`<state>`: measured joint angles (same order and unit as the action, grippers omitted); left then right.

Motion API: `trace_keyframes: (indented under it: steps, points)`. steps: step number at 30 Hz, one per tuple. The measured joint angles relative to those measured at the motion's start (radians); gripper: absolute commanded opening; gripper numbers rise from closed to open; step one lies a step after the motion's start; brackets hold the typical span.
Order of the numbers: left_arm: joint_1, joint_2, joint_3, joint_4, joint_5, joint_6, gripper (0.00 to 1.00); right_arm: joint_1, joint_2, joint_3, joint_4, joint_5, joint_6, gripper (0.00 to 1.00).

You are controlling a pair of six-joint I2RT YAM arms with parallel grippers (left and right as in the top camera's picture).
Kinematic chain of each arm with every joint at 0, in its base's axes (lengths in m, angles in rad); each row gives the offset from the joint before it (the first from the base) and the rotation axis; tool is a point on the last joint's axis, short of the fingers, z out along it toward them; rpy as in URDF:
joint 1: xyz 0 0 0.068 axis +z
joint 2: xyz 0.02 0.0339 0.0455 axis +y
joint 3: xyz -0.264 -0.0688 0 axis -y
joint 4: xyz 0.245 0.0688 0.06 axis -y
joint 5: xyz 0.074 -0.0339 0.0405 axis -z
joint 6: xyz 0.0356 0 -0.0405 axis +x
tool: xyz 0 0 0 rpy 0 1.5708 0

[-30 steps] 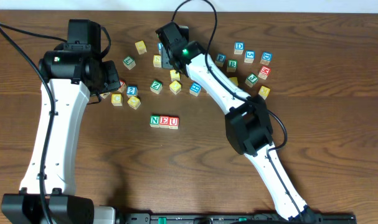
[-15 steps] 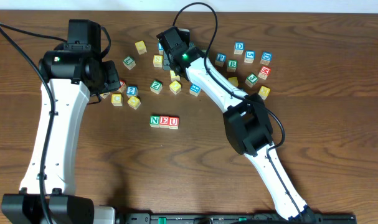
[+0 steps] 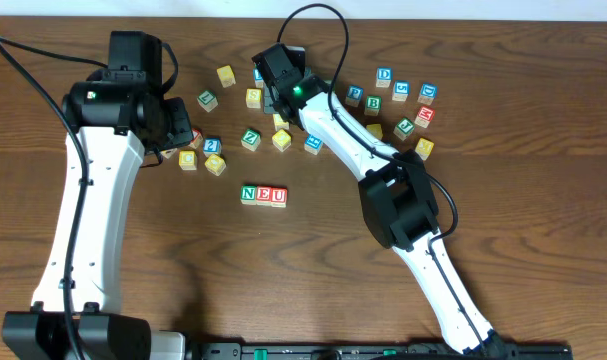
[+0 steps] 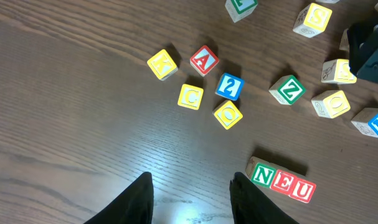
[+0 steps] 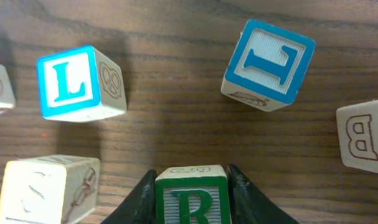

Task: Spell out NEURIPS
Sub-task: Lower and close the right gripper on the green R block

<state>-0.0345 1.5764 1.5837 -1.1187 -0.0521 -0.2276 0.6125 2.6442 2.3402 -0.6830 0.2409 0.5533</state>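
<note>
The right fingers (image 5: 192, 190) sit one on each side of the R (image 5: 192, 198) in the right wrist view. They look pressed against its two sides, so they are holding it. That makes sense, because R is the next letter the word needs. I cannot tell if the R is off the tabletop (image 5: 176, 124) yet. The I (image 5: 269, 62), in a blue frame, lies near, up and to the right, turned sideways. It will be wanted after the R. The L (image 5: 73, 84) and the B (image 5: 363, 137) lie close too, but the word does not use them, so they are left alone.

In the left wrist view, the left fingers (image 4: 192, 199) stand apart with only bare wood between them, so they hold nothing. They hang above the tabletop near the N end of the NEU row (image 4: 282, 180). I think they are keeping out of the way while the other arm works. The row's three blocks touch side by side, and there is free room past the U for the R. The A (image 4: 204, 60) and Z (image 4: 287, 90) are spare blocks farther off.

From overhead, the right arm reaches up into the loose blocks, well apart from the NEU row in the middle. Its fingers are hidden under the wrist here. I think three letters are done and four are left.
</note>
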Motion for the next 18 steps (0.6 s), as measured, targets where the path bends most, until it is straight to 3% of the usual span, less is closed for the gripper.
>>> trace_keyframes:
  steps: [18]
  points:
    - [0.000, 0.000, 0.000, 0.000, 0.000, 0.000, 0.41, -0.013, -0.076, -0.012, -0.082, 0.000, -0.101, 0.19]
